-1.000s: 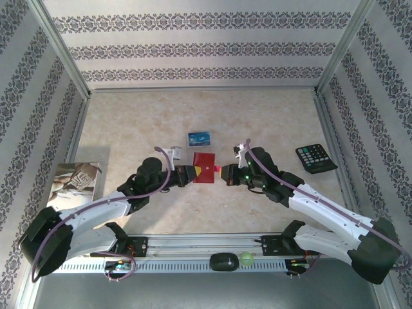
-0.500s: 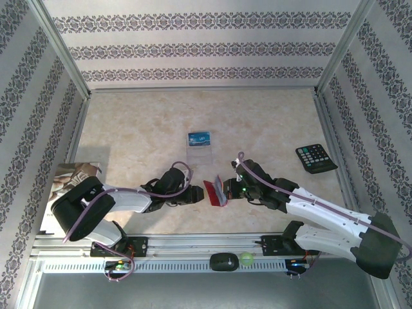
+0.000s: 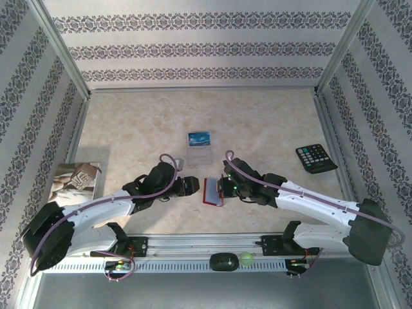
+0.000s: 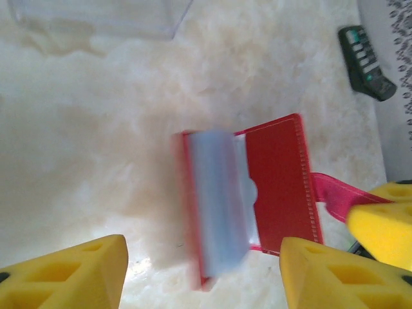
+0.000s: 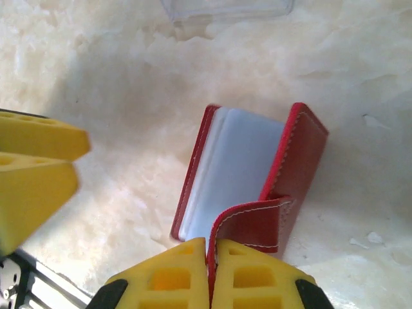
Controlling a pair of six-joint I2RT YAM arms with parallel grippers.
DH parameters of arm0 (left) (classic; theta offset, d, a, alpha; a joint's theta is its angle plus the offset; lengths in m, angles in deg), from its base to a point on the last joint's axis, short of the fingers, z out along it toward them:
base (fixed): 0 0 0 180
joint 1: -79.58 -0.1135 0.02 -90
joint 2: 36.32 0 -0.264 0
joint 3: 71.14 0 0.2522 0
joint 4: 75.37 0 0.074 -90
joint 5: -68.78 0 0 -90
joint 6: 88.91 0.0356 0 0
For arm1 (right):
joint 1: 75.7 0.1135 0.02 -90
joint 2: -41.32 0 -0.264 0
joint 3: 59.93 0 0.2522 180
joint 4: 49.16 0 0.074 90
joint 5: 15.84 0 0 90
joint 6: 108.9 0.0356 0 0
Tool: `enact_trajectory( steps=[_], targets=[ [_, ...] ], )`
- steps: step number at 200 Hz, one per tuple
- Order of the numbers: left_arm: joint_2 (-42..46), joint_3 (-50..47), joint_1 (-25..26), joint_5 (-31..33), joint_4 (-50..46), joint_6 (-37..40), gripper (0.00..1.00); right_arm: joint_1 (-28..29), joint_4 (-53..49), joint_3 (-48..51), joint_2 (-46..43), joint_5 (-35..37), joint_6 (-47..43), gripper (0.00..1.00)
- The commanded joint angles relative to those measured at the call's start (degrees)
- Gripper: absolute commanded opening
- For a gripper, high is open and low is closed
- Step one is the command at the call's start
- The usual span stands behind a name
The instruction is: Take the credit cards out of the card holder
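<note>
The right gripper (image 5: 210,250) pinches the strap tab (image 5: 252,215) of the card holder (image 5: 257,183), propping it open on the table (image 3: 129,129), likely so its pale sleeves (image 5: 225,170) face the left gripper (image 4: 203,261), jaws apart just beside it. 1 blue card (image 3: 200,137) lies beyond.

red wallet (image 5: 302,167), pale blue-white sleeves (image 5: 235,174); yellow fingers (image 5: 251,280); blue card (image 3: 200,137); black calculator (image 3: 315,158); cream marbled table (image 3: 129,129); grey walls (image 3: 206,48) with dark floral bands.
</note>
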Motion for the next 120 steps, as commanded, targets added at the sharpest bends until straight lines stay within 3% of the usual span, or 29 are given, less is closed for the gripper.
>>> enact_trajectory(
  steps=[1, 39, 67, 94, 120],
  targets=[
    [0.66, 2.51, -0.51, 2.33, -6.66, 4.66, 0.64, -2.61, -7.04, -0.33, 0.29, 5.59, -0.05, 0.00],
    [-1.56, 2.54, -0.50, 0.89, -3.70, 4.11, 0.65, -7.41, -9.83, 6.93, -0.42, 9.10, 2.92, 0.00],
    [-1.95, 2.97, -0.50, 1.16, -3.35, 4.12, 0.65, -11.70, -7.65, 10.92, 6.22, 8.30, 3.15, 0.00],
    [-1.69, 3.19, -0.50, 1.91, -4.35, 4.29, 0.67, -12.46, -5.05, 11.03, 10.84, 6.41, 2.34, 0.20],
    [0.61, 2.99, -0.50, 4.11, -5.99, 4.51, 0.70, -12.31, -6.51, 9.57, 4.60, 6.87, 1.28, 0.43]
  ],
)
